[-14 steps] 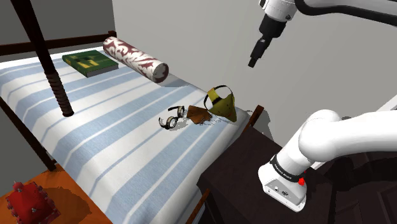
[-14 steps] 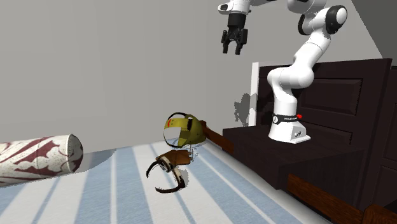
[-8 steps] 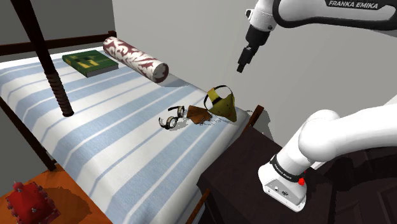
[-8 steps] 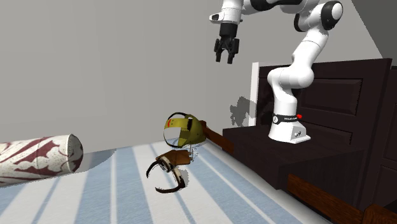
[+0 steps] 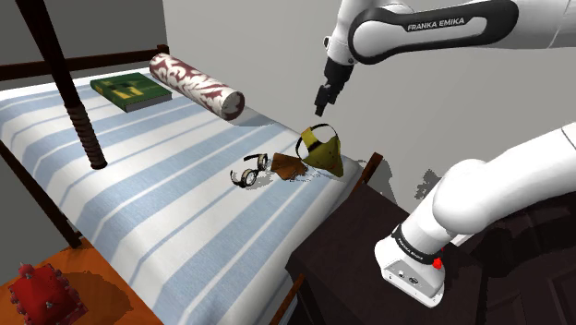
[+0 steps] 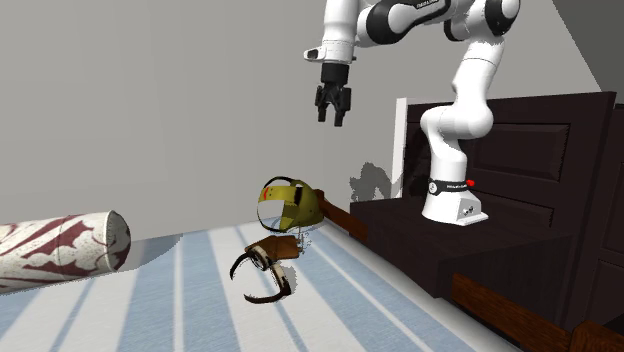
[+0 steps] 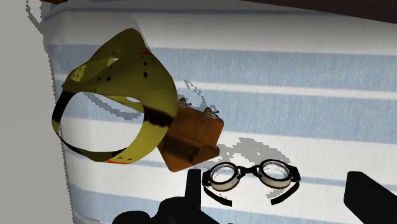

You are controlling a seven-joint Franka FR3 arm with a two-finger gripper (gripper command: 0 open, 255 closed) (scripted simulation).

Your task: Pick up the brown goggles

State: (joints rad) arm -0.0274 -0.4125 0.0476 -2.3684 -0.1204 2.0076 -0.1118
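The goggles [image 5: 249, 172] have dark brown-black rims and pale lenses and lie on the blue-and-white striped bed [image 5: 166, 198]. They also show in the second exterior view [image 6: 266, 276] and near the fingers in the wrist view [image 7: 254, 176]. A small brown box [image 5: 288, 166] [image 7: 193, 136] lies between them and a yellow strapped mask [image 5: 321, 150] [image 6: 291, 205] [image 7: 121, 95]. My gripper [image 5: 321, 107] [image 6: 331, 119] [image 7: 280, 202] hangs open, high above the mask, touching nothing.
A red-and-white patterned bolster [image 5: 196, 83] [image 6: 60, 245] and a green book [image 5: 131, 90] lie at the bed's far end. A dark twisted bedpost [image 5: 78, 102] stands at the shoulder view's left. The dark stand [image 5: 360, 263] borders the bed. A red object [image 5: 41, 292] sits on the floor.
The arm has swung toward the shoulder view's left and dropped lower, bringing the open gripper from beside the stand to above the mask. Nothing on the bed has moved.
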